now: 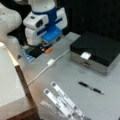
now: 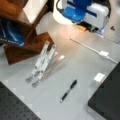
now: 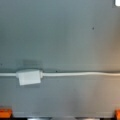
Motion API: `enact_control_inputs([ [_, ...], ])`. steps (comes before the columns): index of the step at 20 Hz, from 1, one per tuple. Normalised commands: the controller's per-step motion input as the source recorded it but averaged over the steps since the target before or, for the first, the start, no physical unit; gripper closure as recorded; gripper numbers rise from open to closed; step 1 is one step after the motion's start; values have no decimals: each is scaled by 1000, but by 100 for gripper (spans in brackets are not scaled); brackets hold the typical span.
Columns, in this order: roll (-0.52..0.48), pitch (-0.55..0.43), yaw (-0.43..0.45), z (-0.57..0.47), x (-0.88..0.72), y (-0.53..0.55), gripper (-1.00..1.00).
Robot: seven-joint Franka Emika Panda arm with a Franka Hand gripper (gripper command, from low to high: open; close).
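My gripper [image 1: 43,50] hangs high over the grey table [image 1: 75,72] near the arm's base, at the top in both front views [image 2: 86,27]. In the wrist view its orange fingertips [image 3: 5,113] show at the bottom corners, far apart, so the gripper [image 3: 61,115] is open and holds nothing. Nearest to it is a white cable [image 3: 80,74] with a white block-shaped adapter [image 3: 28,77] lying on the table just ahead of the fingers. The same adapter shows in both front views [image 1: 50,62] [image 2: 103,53].
A black pen [image 1: 90,87] [image 2: 68,90] lies on the table. A black box on a silver base [image 1: 96,51] [image 2: 107,97] carries a small white tag [image 1: 85,55]. A folded metal stand [image 1: 62,102] [image 2: 43,63] lies beside a wooden shelf [image 1: 23,82] [image 2: 25,30].
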Motion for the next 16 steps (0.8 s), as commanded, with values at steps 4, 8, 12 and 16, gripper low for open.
enact_control_inputs([
  [4,-35,67,46,-11,51,66,-100],
  [8,-77,152,61,-72,208,250,-100],
  [12,-70,197,102,-115,402,425,-100],
  [16,6,169,56,-22,466,398,-100],
])
